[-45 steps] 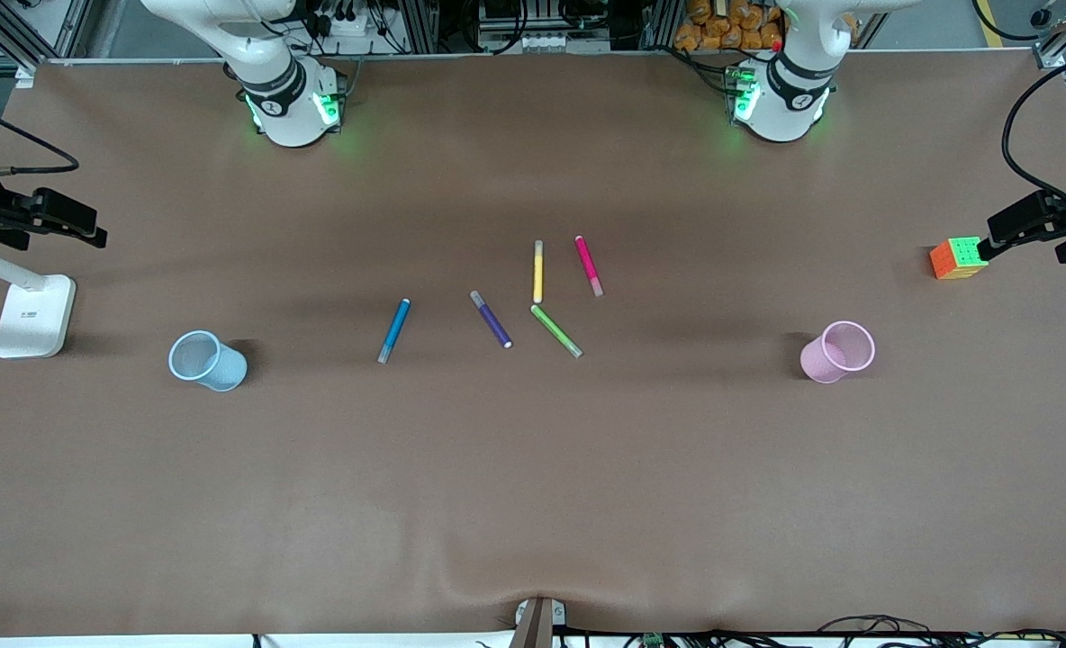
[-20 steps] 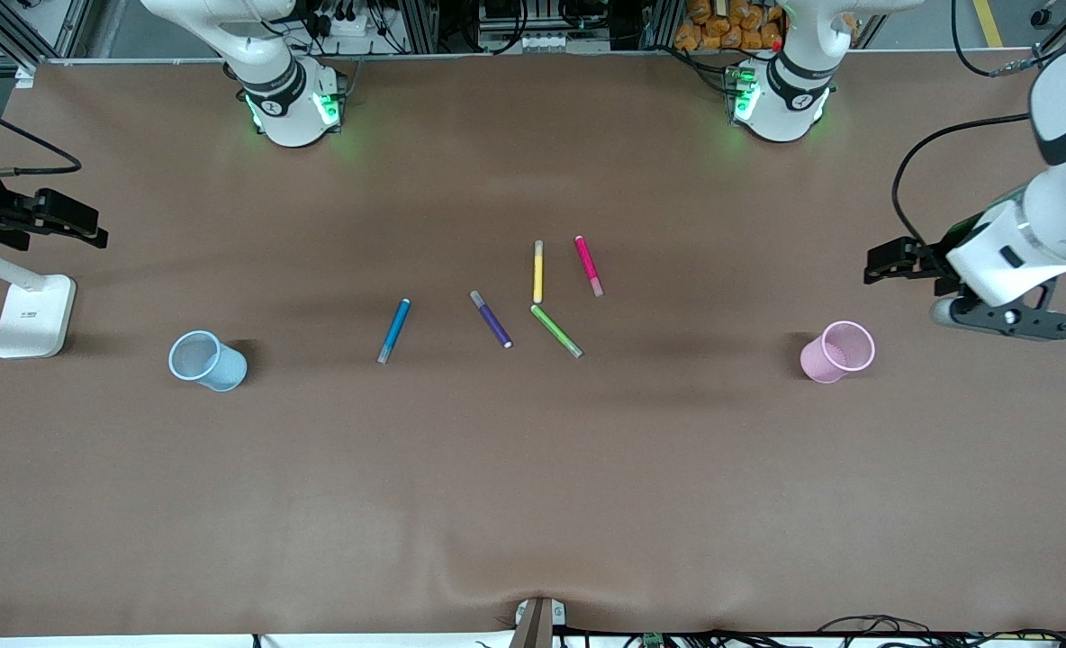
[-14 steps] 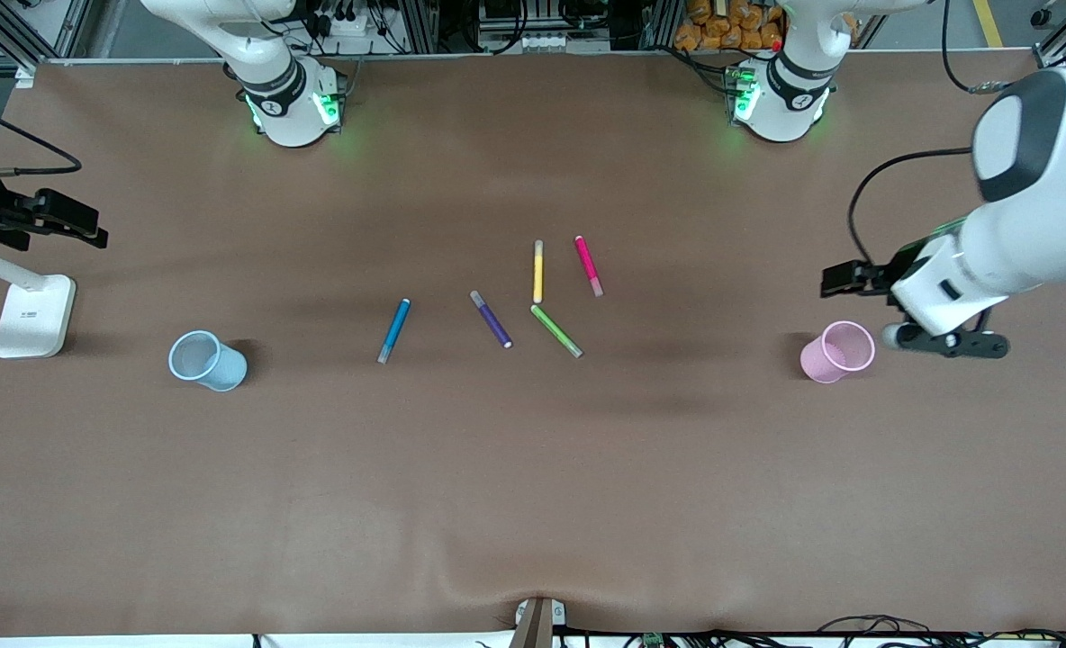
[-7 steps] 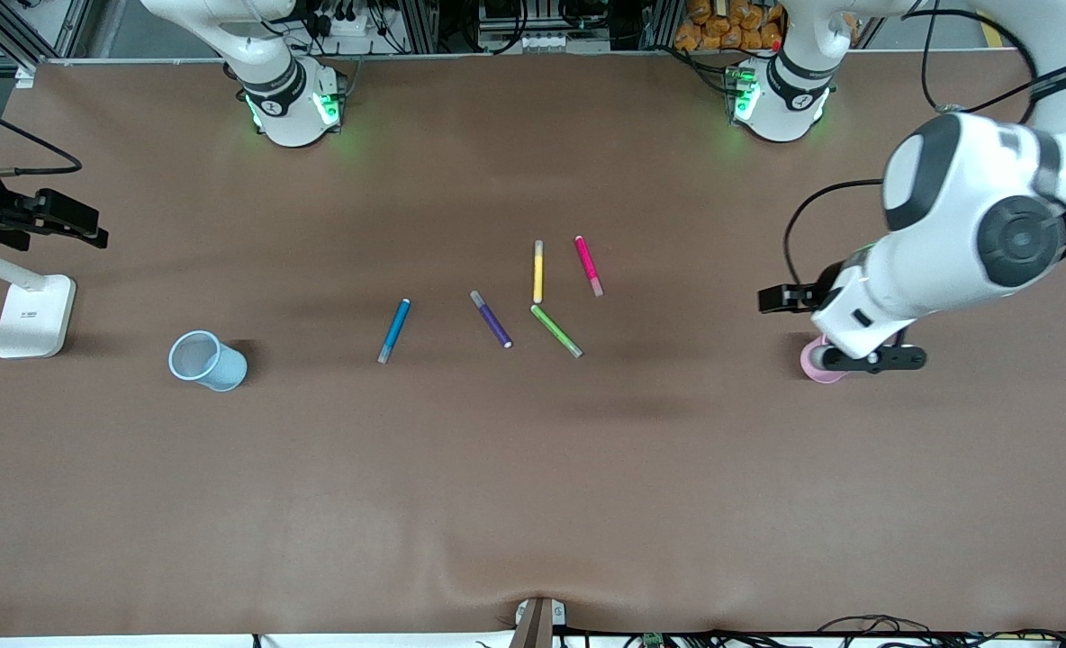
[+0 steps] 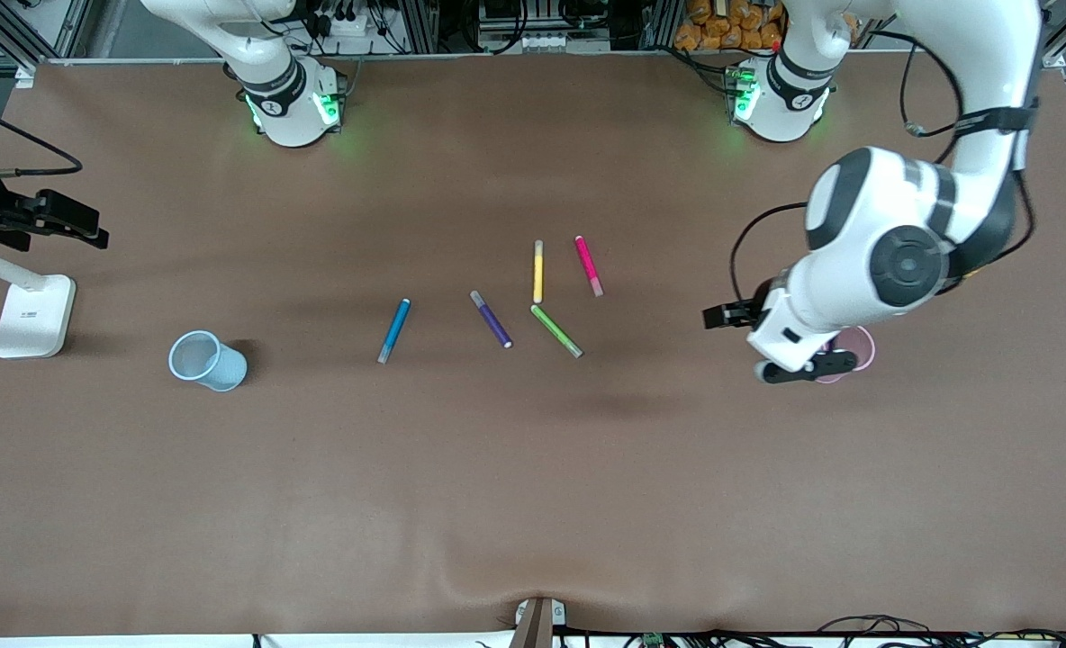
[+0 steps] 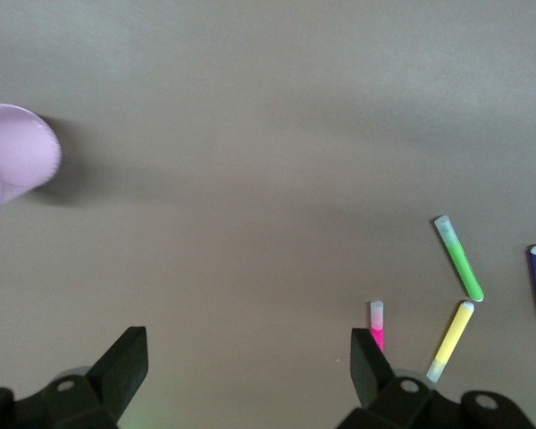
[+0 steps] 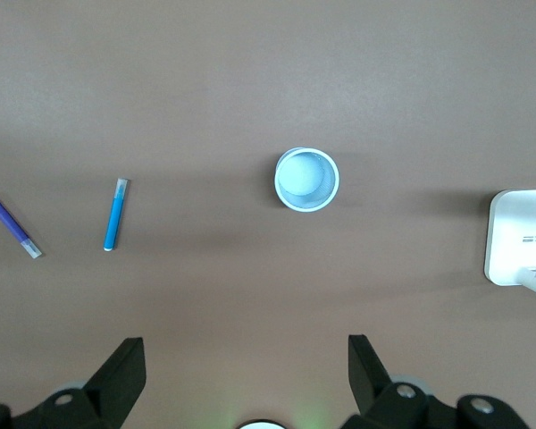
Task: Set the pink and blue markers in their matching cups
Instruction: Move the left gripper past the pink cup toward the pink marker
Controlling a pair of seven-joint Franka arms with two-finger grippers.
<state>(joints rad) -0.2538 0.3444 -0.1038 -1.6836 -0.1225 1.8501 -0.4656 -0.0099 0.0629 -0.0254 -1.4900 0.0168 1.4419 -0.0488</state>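
Observation:
The pink marker [image 5: 587, 264] lies among the pens at mid-table; in the left wrist view [image 6: 376, 323] one finger partly covers it. The blue marker [image 5: 394, 330] lies apart, toward the right arm's end, and shows in the right wrist view [image 7: 115, 227]. The pale pink cup [image 5: 862, 340] stands upright, partly covered by my left arm; it also shows in the left wrist view [image 6: 18, 156]. The pale blue cup [image 5: 207, 361] stands upright [image 7: 306, 179]. My left gripper [image 5: 799, 364] [image 6: 247, 366] is open and empty, up over the table beside the pink cup. My right gripper [image 7: 246, 375] is open and empty, high over the blue cup's area.
A yellow pen [image 5: 537, 270], a green pen [image 5: 555, 330] and a dark purple pen [image 5: 491, 319] lie close to the pink marker. A white lamp base [image 5: 33, 315] stands near the blue cup at the right arm's end.
My left arm has swung in from the left arm's end of the table to beside the pink cup, toward the pens. Markers, cups and the right arm have not moved.

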